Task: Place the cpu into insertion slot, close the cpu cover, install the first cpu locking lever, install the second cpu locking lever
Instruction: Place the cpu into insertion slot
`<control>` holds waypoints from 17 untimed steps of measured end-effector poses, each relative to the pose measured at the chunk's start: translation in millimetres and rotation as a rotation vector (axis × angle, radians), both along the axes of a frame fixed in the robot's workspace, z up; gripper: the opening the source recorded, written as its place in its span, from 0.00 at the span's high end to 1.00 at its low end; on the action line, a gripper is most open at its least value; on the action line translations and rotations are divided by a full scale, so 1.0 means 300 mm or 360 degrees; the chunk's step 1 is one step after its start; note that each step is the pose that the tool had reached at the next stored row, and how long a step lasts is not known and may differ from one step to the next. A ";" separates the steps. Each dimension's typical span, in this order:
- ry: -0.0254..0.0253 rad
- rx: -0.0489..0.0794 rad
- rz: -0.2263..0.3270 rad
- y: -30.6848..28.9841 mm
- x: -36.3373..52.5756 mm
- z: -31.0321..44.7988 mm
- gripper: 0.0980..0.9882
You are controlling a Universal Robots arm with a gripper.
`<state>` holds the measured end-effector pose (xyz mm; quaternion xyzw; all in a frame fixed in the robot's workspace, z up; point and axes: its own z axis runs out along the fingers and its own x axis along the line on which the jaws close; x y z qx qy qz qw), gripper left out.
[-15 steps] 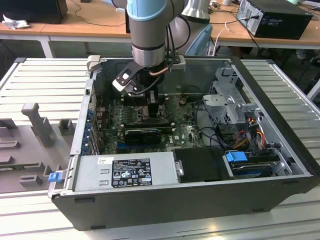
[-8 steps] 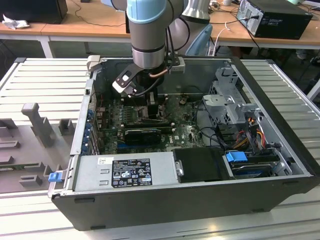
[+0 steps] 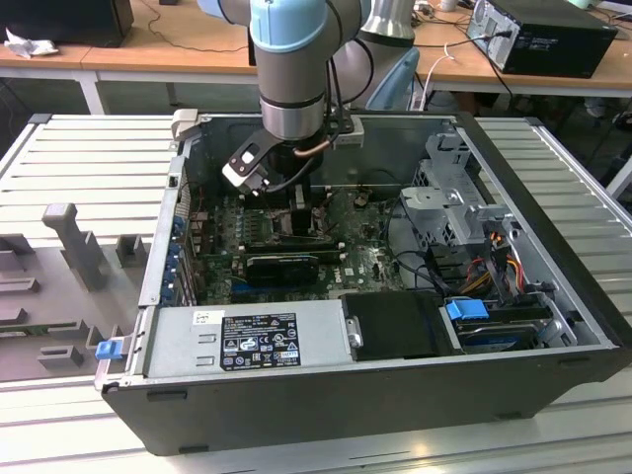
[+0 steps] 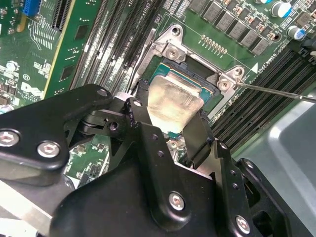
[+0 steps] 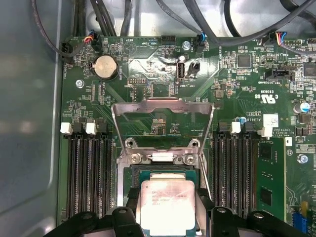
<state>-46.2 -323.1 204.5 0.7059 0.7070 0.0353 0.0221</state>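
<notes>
— Deep inside the open computer case [image 3: 346, 405], low over the green motherboard [image 5: 148, 74]: jaws closed on the cpu [image 4: 173, 101], gripping it by two opposite edges, pale metal top facing up.

— Seated yet?

— Looks not, though hard to be sure. Lies over the insertion slot [image 4: 195, 66] but offset toward the jaws' side, leaving dark socket and a bluish strip exposed beyond the chip's far edge in the second wrist view. Cannot tell whether touching the socket or just above it.

— And the cover?

— Open. Stands upright just behind the slot in the first wrist view, that cpu cover [image 5: 163, 105], with green board visible through the big square cutout. Off to one side of the socket, a thin steel rod [image 4: 276, 92], probably one of the locking levers, unlatched.

— So step one of four?

— Judged so: placing the chip in hand, nothing closed, nothing latched.

— What does finishing the placement call for?

— Most likely squaring the chip to the silvery socket rim, closing up that offset, keeping it level and going straight down with no sideways drag, given the fine contacts underneath. Releasing only once flat in the recess.
</notes>
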 end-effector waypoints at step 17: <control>0.00005 -0.0001 0.0000 0.008 0.000 -0.014 0.52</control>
